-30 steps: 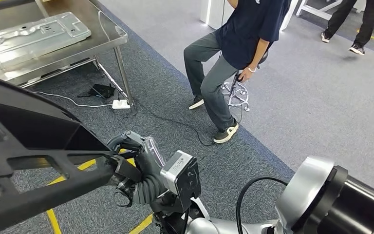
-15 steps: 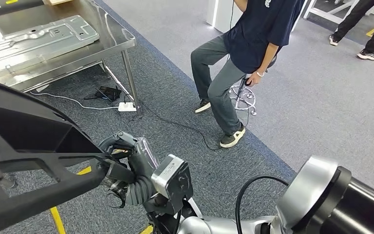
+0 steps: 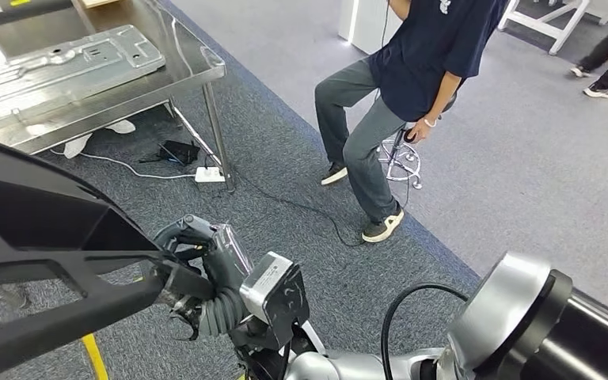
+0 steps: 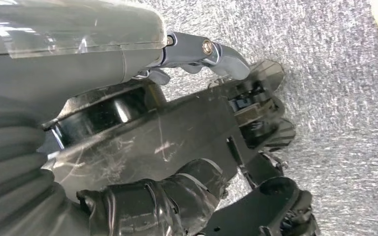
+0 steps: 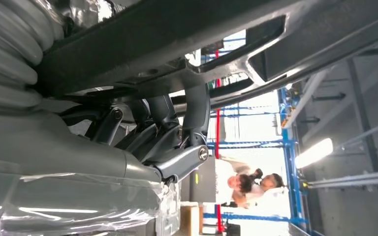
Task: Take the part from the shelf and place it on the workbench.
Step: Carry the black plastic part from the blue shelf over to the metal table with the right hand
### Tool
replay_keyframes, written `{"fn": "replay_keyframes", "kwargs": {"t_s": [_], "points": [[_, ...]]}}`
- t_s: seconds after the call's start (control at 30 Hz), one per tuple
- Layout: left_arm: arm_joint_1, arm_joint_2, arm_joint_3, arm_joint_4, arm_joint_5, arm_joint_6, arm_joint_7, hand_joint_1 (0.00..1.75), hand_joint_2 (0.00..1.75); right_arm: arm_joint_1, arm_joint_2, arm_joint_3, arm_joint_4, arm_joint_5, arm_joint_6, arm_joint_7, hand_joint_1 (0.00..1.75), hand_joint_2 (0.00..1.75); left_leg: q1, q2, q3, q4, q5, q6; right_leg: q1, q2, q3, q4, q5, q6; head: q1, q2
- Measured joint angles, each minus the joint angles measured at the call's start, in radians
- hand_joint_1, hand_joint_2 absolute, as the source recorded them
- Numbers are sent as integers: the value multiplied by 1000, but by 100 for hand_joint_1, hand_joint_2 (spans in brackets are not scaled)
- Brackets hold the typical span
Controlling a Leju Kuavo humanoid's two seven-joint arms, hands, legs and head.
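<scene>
Large black part across the left and lower left of the head frame, held off the floor over grey carpet. At lower centre, right hand wrapped round one of its black bars, thumb over the top, darker fingers curled beneath, ribbed grey cover trailing toward the bottom edge. Seen from the right wrist, same grasp close up: fingers hooked round a bar of the part, which runs across the upper portion of that frame.

From the left wrist, left hand not holding the part: fingers open and extended, the robot's own scratched black wheeled base behind them, above the carpet.

At upper left of the head frame, steel workbench carrying a pressed metal panel; well apart from the part. White power strip on the carpet by the bench leg. At upper centre, seated person on a stool.
</scene>
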Motion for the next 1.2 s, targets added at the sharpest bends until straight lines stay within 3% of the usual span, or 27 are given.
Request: {"fn": "replay_keyframes", "kwargs": {"t_s": [0.1, 0.2, 0.23, 0.27, 0.3, 0.37, 0.43, 0.53, 0.6, 0.63, 0.7, 0.73, 0.77, 0.8, 0.83, 0.87, 0.93, 1.03, 1.1, 1.13, 1.2], "points": [[0, 2, 0, 0, 1, 1, -1, 0, 175, -2, 0, 0, 0, -1, 0, 0, 175, 175, 7, 0, 21, -21, 2, 19, -1, -1, -11, 36, -23, 13, 0, 0], [-2, 2, 0, 0, 3, 1, -2, 0, 175, -4, -1, 0, 2, -4, 0, 0, 175, 175, 8, 1, 36, -26, -6, 34, -1, 0, -107, 212, -91, 16, 0, 0], [-1, 2, 0, 0, 4, 1, -3, 0, 175, -4, -1, 0, 3, -5, 0, 0, 175, 175, 8, 1, 40, -26, -10, 35, -2, 0, -140, 260, -99, 18, 0, 0], [1, 2, 0, 0, 5, 1, -4, 0, 175, -4, -1, 0, 4, -6, 0, 0, 175, 175, 8, 0, 44, -26, -14, 35, -3, 0, -158, 277, -89, 20, 0, 0], [2, 2, 0, 0, 6, 1, -4, 0, 175, -4, -1, 0, 5, -7, 0, -1, 175, 175, 9, -1, 50, -25, -19, 33, -5, -1, -156, 253, -61, 21, 0, 0], [3, 2, 0, 0, 7, 1, -6, 0, 175, -6, -2, 1, 6, -9, 0, -1, 175, 175, 11, -4, 61, -20, -33, 25, -9, -1, -108, 131, 16, 22, 0, 0], [2, 2, 0, 0, 8, 2, -8, 0, 175, -8, -2, 2, 7, -11, 0, -1, 175, 175, 8, -7, 63, -11, -48, 12, -8, 0, -63, 34, 46, 19, 0, 0], [2, 3, 0, 0, 12, 3, -10, 0, 175, -11, -2, 5, 8, -15, 0, -2, 175, 175, 6, -7, 66, -13, -59, -4, -5, 4, -50, 15, 35, 3, 0, 0], [2, 3, 0, 0, 15, 3, -12, 0, 175, -13, -2, 10, 8, -16, 0, -2, 175, 175, 8, -4, 59, 17, -77, -14, -7, 3, -42, 10, 32, -9, 0, 0], [2, 3, 0, 0, 15, 3, -13, 0, 175, -14, -2, 12, 8, -16, 0, -2, 175, 175, 10, -3, 38, 60, -98, -19, -8, 1, -37, 8, 30, -14, -1, 0], [3, 3, 0, 0, 15, 3, -15, 0, 175, -14, -2, 14, 8, -16, 0, -2, 175, 175, 12, 0, -37, 190, -147, -26, -6, -2, -30, 7, 23, -22, -1, 0], [4, 3, 0, 0, 15, 3, -16, 0, 175, -14, -2, 15, 8, -16, 0, -2, 175, 175, 12, 1, -74, 246, -158, -28, -4, -2, -27, 7, 19, -24, -1, 0], [4, 3, 0, 0, 15, 3, -17, 0, 175, -14, -2, 16, 9, -16, 0, -2, 175, 175, 13, 1, -99, 272, -151, -27, -2, -1, -22, 7, 14, -25, -1, 0], [4, 3, 0, 0, 15, 3, -18, 0, 175, -14, -2, 16, 9, -16, 0, -2, 175, 175, 12, 1, -105, 261, -124, -25, 0, -1, -15, 7, 9, -25, -1, 0], [4, 3, 0, 0, 15, 3, -18, 0, 175, -15, -2, 16, 9, -17, 0, -2, 175, 175, 12, 1, -92, 213, -81, -20, 1, 1, -6, 7, 3, -25, -1, 0], [5, 3, 0, 0, 16, 3, -17, 0, 175, -15, -2, 16, 9, -17, 0, -2, 175, 175, 11, 1, -68, 145, -36, -14, 2, 2, 3, 6, -3, -25, -1, 0], [6, 4, 0, 0, 17, 2, -16, 0, 175, -16, -2, 17, 10, -19, 0, -2, 175, 175, 4, 1, -21, 38, 8, 0, 4, 4, 15, 5, -14, -20, -1, 0], [8, 5, 0, 0, 17, 2, -16, 0, 175, -17, -2, 17, 10, -20, 0, -1, 175, 175, -5, 0, 0, 0, 0, 12, 2, 5, 21, -4, -20, -4, 0, 0], [9, 6, 0, 0, 17, 2, -17, 0, 175, -17, -2, 17, 10, -20, 0, -1, 175, 175, -1, 0, 17, -18, 1, 20, 1, 4, 20, 9, -30, 6, 0, 0], [9, 6, 0, 0, 17, 2, -17, 0, 175, -18, -2, 17, 10, -20, 0, -1, 175, 175, 3, 1, 28, -28, 1, 25, 1, 4, 7, 39, -44, 10, 1, 0], [8, 6, 0, 0, 17, 2, -17, 0, 175, -18, -2, 17, 10, -20, 0, -1, 175, 175, 5, 2, 44, -34, -6, 33, 0, 4, -61, 161, -89, 16, 1, 0]]}}
